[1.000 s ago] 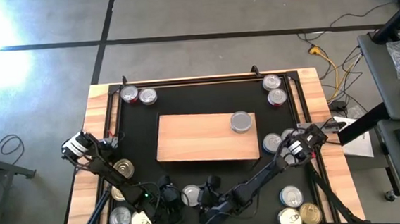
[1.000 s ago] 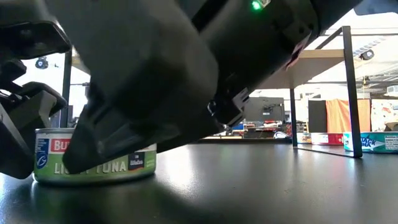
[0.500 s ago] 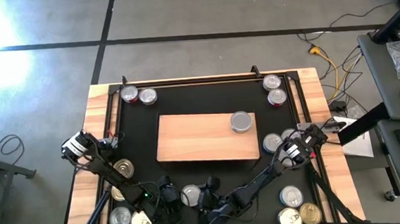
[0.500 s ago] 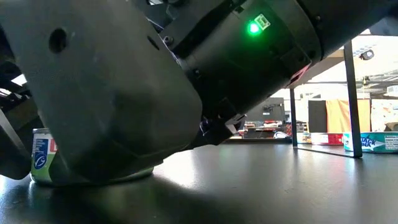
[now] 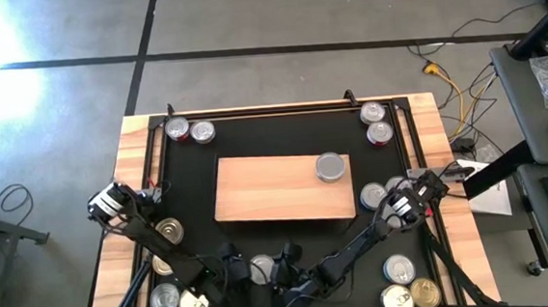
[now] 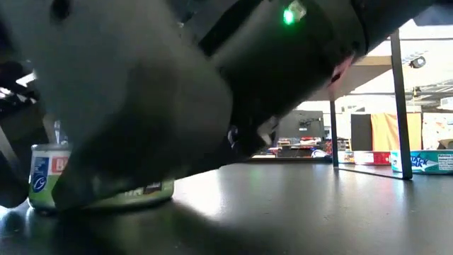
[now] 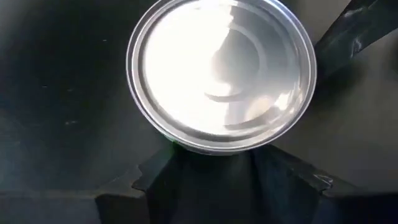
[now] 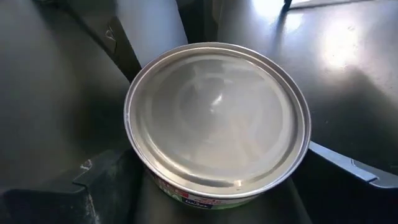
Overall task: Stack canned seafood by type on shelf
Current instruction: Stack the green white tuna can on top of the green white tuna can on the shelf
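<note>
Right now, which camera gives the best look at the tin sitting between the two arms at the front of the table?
The right wrist view: the tin fills it, silver lid plus a strip of green label. The left wrist view shows only the glaring lid. The low view shows its label, half hidden by an arm. The high view shows a small disc.

board [image 5: 283, 187] lay mid-mat [image 5: 195, 193] | one tin [image 5: 330, 167] sat on its right end | my two grippers met at near edge, a tin [image 5: 262, 268] between them | tin pairs [image 5: 189, 131] in both far corners
</note>
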